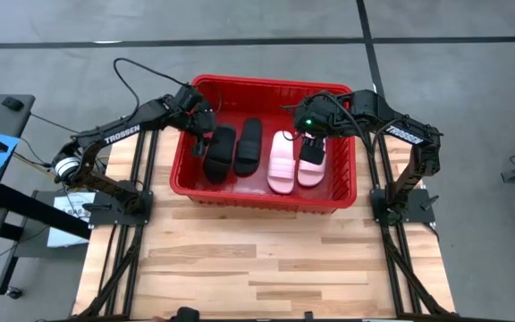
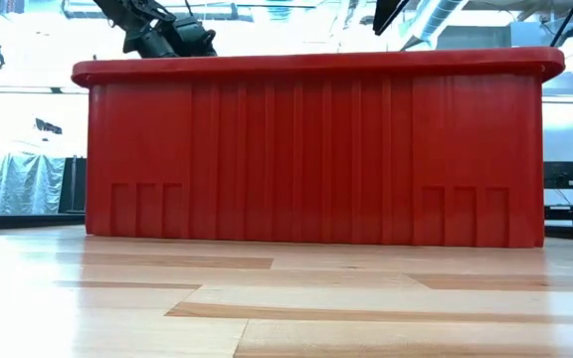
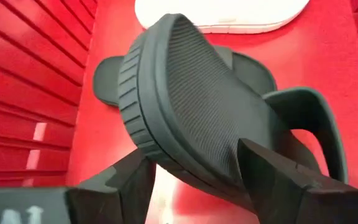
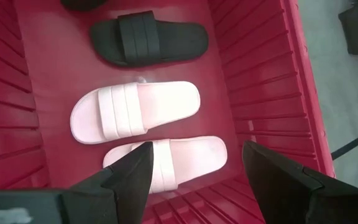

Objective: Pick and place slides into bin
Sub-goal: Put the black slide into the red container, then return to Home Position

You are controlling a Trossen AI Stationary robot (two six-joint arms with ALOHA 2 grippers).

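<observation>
The red bin (image 1: 266, 204) stands at the far middle of the table; in the low view its near wall (image 2: 316, 159) hides what is inside. My left gripper (image 1: 208, 134) is in the bin's left part, shut on a black slide (image 1: 220, 154) that is turned footbed up (image 3: 191, 93). A second black slide (image 1: 249, 146) lies flat beside it on the bin floor. Two light pink slides (image 1: 282, 161) (image 1: 311, 163) lie flat side by side in the right part. My right gripper (image 4: 197, 165) is open and empty high above the pink slide by the right wall (image 4: 173, 158). My left gripper has the black slide by the thick rim of its sole, at the end closest to the gripper (image 3: 185, 165). The fingers slant down from the bin's far left corner. The slide is tilted, footbed toward the gripper and strap (image 3: 309, 118) on the upper side. Whether its far end rests on the floor I cannot tell.
The bin's ribbed left wall (image 3: 30, 93) is close beside my left gripper, and its right wall (image 4: 260, 93) is close beside my right gripper. Bare wooden table (image 1: 266, 259) lies on the near side of the bin.
</observation>
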